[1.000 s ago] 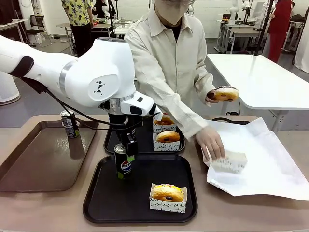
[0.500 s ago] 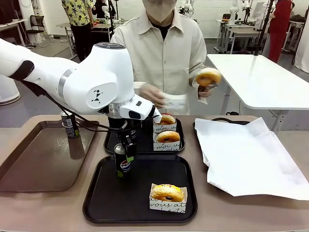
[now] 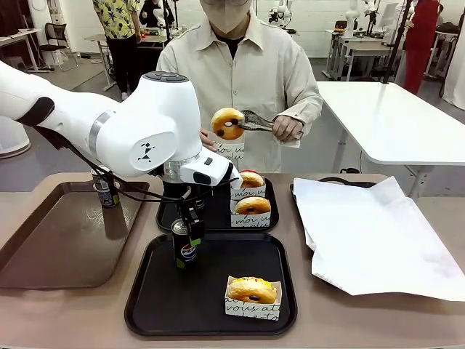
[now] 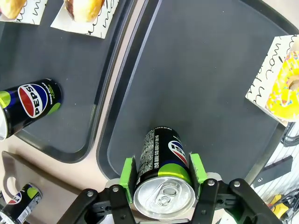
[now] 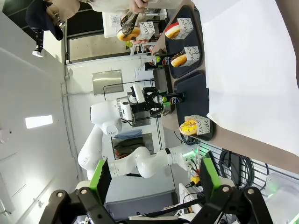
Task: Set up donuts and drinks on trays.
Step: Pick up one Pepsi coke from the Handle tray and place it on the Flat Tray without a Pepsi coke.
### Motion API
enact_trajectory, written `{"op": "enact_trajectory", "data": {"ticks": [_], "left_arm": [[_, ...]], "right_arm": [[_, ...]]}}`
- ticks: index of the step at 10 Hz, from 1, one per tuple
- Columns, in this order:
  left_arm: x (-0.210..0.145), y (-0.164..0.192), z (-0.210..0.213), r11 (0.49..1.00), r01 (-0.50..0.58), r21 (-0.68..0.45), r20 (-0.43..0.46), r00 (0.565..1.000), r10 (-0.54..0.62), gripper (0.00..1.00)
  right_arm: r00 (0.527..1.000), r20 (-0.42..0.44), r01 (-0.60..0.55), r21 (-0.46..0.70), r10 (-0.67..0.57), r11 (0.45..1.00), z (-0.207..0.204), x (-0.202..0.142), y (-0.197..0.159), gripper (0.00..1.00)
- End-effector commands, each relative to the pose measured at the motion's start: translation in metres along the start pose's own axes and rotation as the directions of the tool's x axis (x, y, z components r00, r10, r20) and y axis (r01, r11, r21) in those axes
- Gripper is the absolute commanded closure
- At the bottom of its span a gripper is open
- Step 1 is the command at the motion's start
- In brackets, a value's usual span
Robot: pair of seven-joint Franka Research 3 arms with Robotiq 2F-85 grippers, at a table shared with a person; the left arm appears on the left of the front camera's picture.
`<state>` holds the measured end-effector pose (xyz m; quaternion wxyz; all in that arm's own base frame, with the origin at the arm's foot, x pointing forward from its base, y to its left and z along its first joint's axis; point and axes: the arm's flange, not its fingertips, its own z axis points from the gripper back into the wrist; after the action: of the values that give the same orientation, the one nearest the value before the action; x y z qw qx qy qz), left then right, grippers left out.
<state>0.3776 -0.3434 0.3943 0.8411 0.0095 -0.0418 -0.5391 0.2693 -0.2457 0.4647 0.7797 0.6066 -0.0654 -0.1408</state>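
Left claw grips the can upright over the near tray. Right claw is open, empty. Set it flat, clear of the donut, then release.

floor: grey | white table right | chair far-left

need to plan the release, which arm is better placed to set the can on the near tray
Left: the left gripper is shut on the can, upright over the near tray. The right gripper is open, off to the side.
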Motion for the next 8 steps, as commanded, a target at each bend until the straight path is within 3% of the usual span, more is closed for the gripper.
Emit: {"op": "enact_trajectory", "data": {"ticks": [1, 3, 5, 7, 8], "left_arm": [[-0.002, 0.001, 0.002, 0.999, -0.02, 0.031, 0.017, 1.0, 0.02, 0.43], [-0.003, 0.003, 0.005, 0.999, -0.027, 0.024, 0.021, 0.999, 0.027, 0.34], [-0.004, 0.004, 0.007, 0.999, -0.039, 0.018, 0.016, 0.999, 0.038, 0.0], [-0.009, 0.007, 0.028, 0.997, -0.068, 0.042, 0.031, 0.997, 0.067, 0.0], [-0.021, 0.012, 0.052, 0.993, -0.102, 0.063, 0.034, 0.994, 0.1, 0.05]], "right_arm": [[1.0, 0.006, -0.012, 0.022, 0.012, 1.0, -0.001, 0.001, 0.001, 0.0], [1.0, 0.006, -0.012, 0.022, 0.012, 1.0, -0.001, 0.001, 0.001, 0.0], [1.0, 0.006, -0.012, 0.022, 0.012, 1.0, -0.001, 0.001, 0.001, 0.0], [1.0, 0.006, -0.012, 0.022, 0.012, 1.0, -0.001, 0.001, 0.001, 0.0], [1.0, 0.006, -0.012, 0.022, 0.012, 1.0, -0.001, 0.001, 0.001, 0.0]]}}
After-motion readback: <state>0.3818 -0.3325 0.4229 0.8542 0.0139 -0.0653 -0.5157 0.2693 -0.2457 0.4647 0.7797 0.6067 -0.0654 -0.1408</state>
